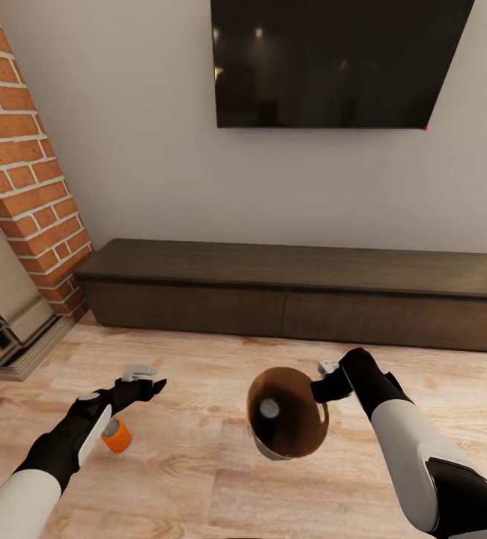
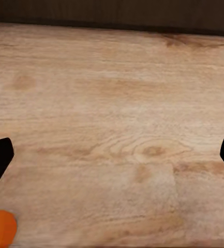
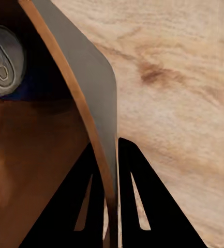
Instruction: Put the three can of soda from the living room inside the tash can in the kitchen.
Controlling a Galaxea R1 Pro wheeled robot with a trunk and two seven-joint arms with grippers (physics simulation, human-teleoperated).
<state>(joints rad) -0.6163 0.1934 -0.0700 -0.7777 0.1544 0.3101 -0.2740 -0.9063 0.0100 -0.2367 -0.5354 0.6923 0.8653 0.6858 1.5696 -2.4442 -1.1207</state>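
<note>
Two soda cans visible: one blue (image 1: 267,416) inside the bin (image 1: 315,434), one orange (image 1: 115,435) on the floor. Right claw (image 1: 324,389) pinches the bin's rim; left claw (image 1: 144,380) is spread, empty.

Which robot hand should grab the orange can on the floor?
Probably the left. The left gripper is open and empty, with the orange can on the floor beside that arm. The right gripper is pinching the trash can rim.

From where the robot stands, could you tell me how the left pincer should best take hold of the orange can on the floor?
Grip the orange can across its round side wall, coming down from above. It looks to stand about upright on the wood floor, partly hidden under the left forearm. The left pincer is open and beyond it, so it would probably need to draw back first.
</note>
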